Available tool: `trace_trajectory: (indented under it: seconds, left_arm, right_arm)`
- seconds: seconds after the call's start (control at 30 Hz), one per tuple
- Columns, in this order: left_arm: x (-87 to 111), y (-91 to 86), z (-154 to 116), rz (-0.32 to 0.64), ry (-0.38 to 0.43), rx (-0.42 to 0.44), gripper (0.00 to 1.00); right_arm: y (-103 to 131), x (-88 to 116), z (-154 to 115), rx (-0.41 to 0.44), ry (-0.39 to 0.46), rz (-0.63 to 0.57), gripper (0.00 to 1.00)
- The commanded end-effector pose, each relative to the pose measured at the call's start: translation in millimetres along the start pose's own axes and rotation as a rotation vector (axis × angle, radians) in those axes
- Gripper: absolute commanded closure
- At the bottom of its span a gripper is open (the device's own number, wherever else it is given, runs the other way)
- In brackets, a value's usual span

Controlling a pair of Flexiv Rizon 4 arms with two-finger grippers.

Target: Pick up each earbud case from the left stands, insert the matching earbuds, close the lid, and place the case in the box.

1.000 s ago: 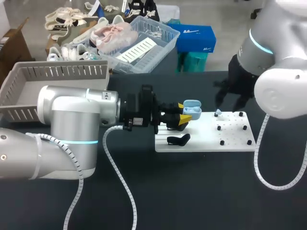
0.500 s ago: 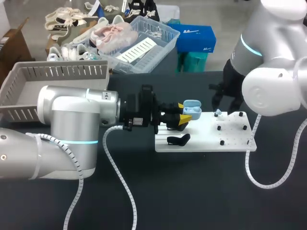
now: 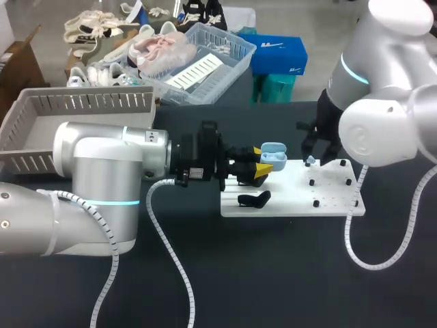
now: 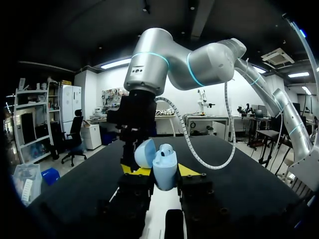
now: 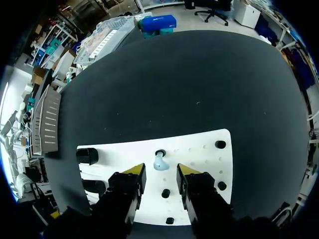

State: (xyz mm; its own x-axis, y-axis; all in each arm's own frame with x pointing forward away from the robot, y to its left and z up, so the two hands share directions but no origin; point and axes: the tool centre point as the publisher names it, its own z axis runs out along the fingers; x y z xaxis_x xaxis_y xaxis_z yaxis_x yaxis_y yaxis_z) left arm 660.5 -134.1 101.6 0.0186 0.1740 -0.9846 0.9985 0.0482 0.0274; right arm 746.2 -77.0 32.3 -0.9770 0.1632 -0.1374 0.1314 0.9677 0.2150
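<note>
Blue case (image 4: 165,168) half-hidden in left tool (image 4: 159,171)

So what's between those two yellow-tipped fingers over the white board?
A small light-blue earbud on the white board, just at the tips of the right arm's open fingers, untouched; the right wrist view shows it.

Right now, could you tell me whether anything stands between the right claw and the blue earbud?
Nothing visible does. The right claw is open, and the blue earbud sits on the white board just ahead of its tips.

Silver-grey arms (image 3: 102,171), cyan light rings (image 3: 109,202), white ribbed cables (image 3: 167,232), black left claw (image 3: 261,159), yellow tips (image 3: 257,150)
</note>
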Motion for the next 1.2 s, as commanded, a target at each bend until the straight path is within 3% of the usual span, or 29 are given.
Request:
trace_trajectory:
  seconds: [0.03, 0.87, 1.2]
  left_arm:
    - [0.5, -0.1, 0.4, 0.001, -0.002, -0.002, 1.00]
    - [0.5, -0.1, 0.4, 0.001, -0.002, -0.002, 1.00]
    - [0.5, -0.1, 0.4, 0.001, -0.002, -0.002, 1.00]
  right_arm:
    - [0.5, -3.4, 3.6, -0.004, 0.006, 0.002, 0.63]
    - [0.8, -9.6, 10.6, -0.017, 0.022, 0.011, 0.67]
    - [1.6, -10.0, 11.0, -0.018, 0.027, 0.012, 0.74]
